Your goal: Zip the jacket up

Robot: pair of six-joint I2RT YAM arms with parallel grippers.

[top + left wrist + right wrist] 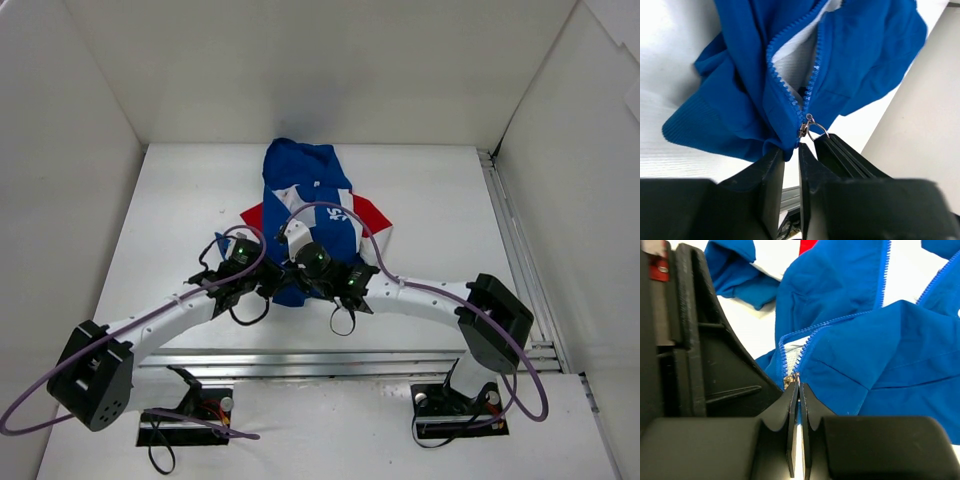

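Observation:
The jacket (300, 190) lies flat mid-table, royal blue with red and white side panels, collar toward the back wall. Its front is unzipped, and the zipper slider (804, 129) sits at the bottom hem. My left gripper (790, 150) has its jaws narrowed onto the blue hem fabric just left of the slider. My right gripper (799, 386) is shut on the zipper pull, with the slider (790, 381) at its fingertips. In the left wrist view the pull's metal ring (818, 131) runs into the right gripper's black fingers (850, 160). From above, the left gripper (272, 288) and the right gripper (302, 285) meet at the hem.
White walls enclose the table on the left, back and right. An aluminium rail (515, 240) runs along the right side and another (350, 360) along the near edge. Purple cables (330, 210) loop over the jacket from both arms.

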